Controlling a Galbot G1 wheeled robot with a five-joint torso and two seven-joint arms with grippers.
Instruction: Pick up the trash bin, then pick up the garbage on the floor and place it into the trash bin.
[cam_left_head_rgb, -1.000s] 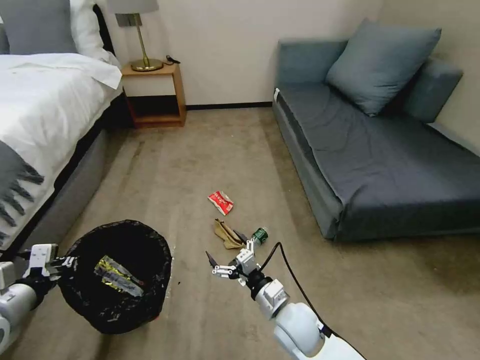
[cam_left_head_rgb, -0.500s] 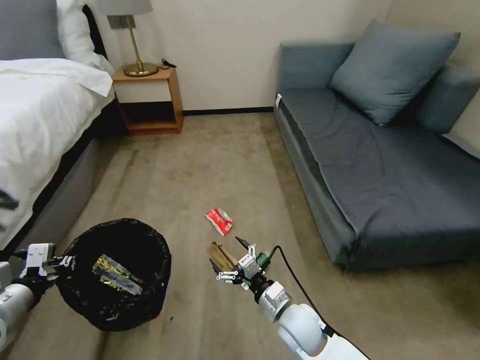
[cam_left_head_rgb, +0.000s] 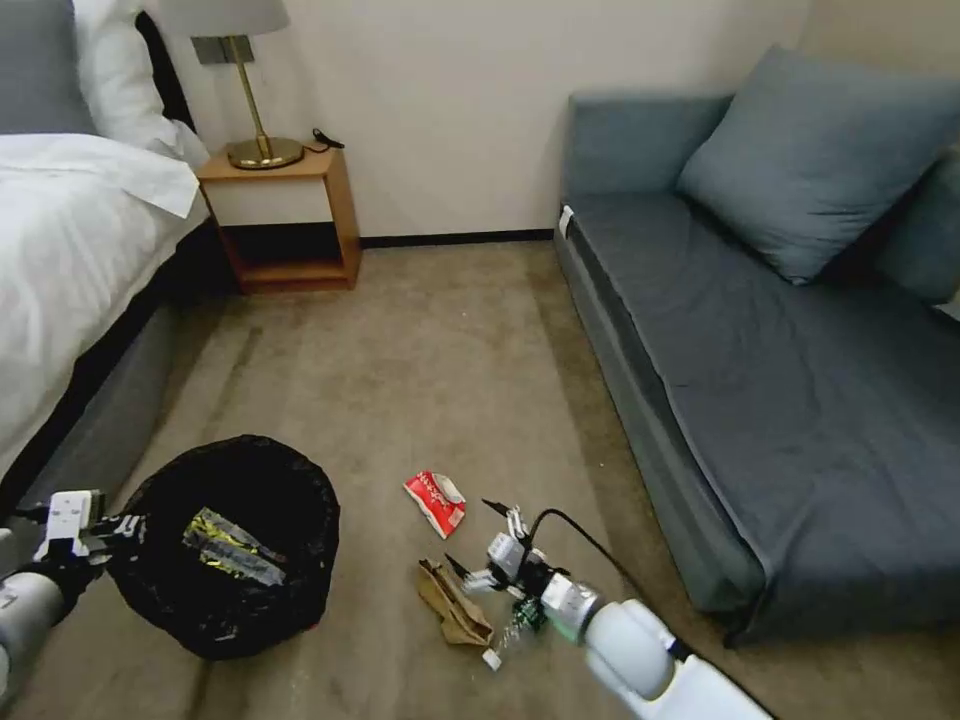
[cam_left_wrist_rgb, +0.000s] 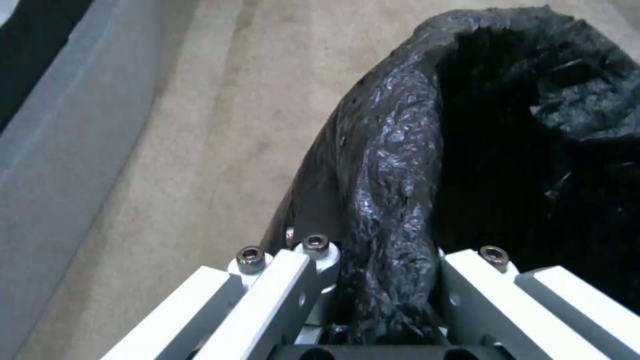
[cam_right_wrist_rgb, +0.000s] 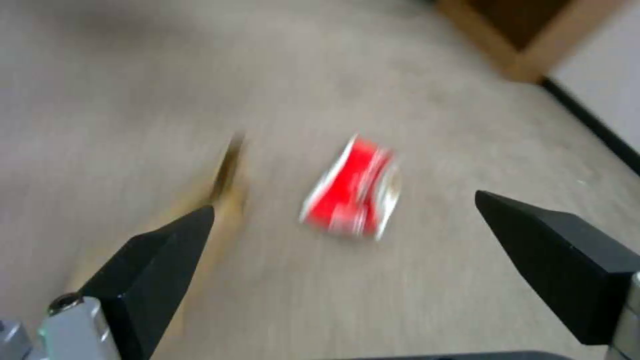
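Robot holds bin at left as right claw hangs wide open over litter on a bedroom floor.

At near left, the left gripper (cam_left_head_rgb: 128, 527) is clamped on the rim of the trash bin (cam_left_head_rgb: 232, 545), its fingers (cam_left_wrist_rgb: 293, 280) pinching the black liner from both sides; a shiny gold snack wrapper (cam_left_head_rgb: 232, 545) lies inside the bin. Farther left and beyond stand a bed (cam_left_head_rgb: 70, 260) and a wooden nightstand (cam_left_head_rgb: 280, 215) with a lamp (cam_left_head_rgb: 235, 85). On the carpet (cam_left_head_rgb: 420, 340) right of the bin lie a red-and-white packet (cam_left_head_rgb: 436, 502), and nearer, a tan rag (cam_left_head_rgb: 452, 603) with a small green-labelled bottle (cam_left_head_rgb: 515, 628) just to its right. The right gripper (cam_left_head_rgb: 478, 537) hangs above these, fingers spread wide, holding nothing; the packet sits between its fingertips (cam_right_wrist_rgb: 170, 245) in the right wrist view. A grey sofa (cam_left_head_rgb: 780, 380) fills the right.
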